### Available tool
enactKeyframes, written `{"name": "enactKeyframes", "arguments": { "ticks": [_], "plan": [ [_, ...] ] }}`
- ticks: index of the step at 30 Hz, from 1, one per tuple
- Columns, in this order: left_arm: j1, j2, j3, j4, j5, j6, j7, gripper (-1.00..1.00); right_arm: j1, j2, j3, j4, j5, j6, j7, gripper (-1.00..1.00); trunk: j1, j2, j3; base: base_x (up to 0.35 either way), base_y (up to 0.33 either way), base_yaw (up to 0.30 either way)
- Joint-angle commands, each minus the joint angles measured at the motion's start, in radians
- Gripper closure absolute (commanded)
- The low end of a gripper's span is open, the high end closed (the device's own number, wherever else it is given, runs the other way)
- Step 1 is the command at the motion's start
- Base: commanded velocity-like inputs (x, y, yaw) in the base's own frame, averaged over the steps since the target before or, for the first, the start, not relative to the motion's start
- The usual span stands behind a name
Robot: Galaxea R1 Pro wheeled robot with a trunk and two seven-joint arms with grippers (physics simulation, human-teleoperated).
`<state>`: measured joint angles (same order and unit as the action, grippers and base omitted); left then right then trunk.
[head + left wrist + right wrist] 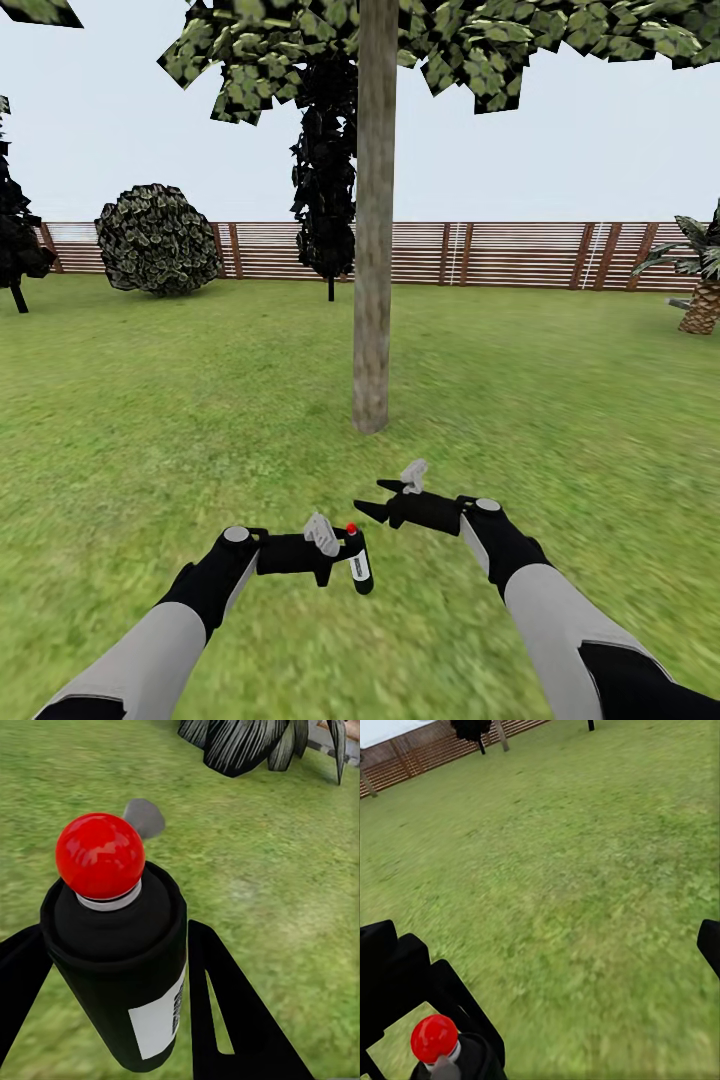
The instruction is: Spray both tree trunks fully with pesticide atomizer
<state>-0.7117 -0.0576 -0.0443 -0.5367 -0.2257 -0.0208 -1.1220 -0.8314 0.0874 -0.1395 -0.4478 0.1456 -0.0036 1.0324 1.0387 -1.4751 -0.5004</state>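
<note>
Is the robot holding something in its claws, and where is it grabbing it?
Yes. The left claw grips the pesticide atomizer around its black body, below the red top. The right claw is open and holds nothing.

Evenly bright, flat daylight under a pale overcast sky [600, 120]; no cast shadows on the lawn [150, 400]. Grass smeared and soft nearby, perhaps motion blur. No glare, no edge distortion.

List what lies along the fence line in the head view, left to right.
Dark conifer at the edge → round shrub → tall dark conifer → tree trunk → wooden fence → short palm.
</note>
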Motion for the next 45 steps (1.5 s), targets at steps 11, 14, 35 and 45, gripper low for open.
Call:
{"name": "enactKeyframes", "arguments": {
  "ticks": [11, 14, 35, 45],
  "plan": [
    [0.000, -0.001, 0.000, 0.000, 0.000, -0.001, 0.001, 1.00, 0.000, 0.000, 0.001, 0.007, 0.002, -0.001, -0.011, -1.00, 0.000, 0.000, 0.000, 0.000, 0.000, 0.000],
    [0.000, -0.001, 0.000, 0.000, 0.000, -0.001, 0.001, 1.00, 0.000, 0.000, 0.001, 0.007, 0.002, -0.001, -0.030, -1.00, 0.000, 0.000, 0.000, 0.000, 0.000, 0.000],
    [0.000, -0.001, 0.000, 0.000, 0.000, -0.001, 0.001, 1.00, 0.000, 0.015, 0.003, 0.047, 0.003, -0.032, -0.072, -1.00, 0.000, 0.000, 0.000, 0.000, 0.000, 0.000],
    [0.000, -0.001, 0.000, 0.000, 0.000, -0.001, -0.001, 1.00, 0.000, 0.014, 0.002, 0.049, 0.005, -0.033, -0.072, -1.00, 0.000, 0.000, 0.000, 0.000, 0.000, 0.000]
  ]
}}
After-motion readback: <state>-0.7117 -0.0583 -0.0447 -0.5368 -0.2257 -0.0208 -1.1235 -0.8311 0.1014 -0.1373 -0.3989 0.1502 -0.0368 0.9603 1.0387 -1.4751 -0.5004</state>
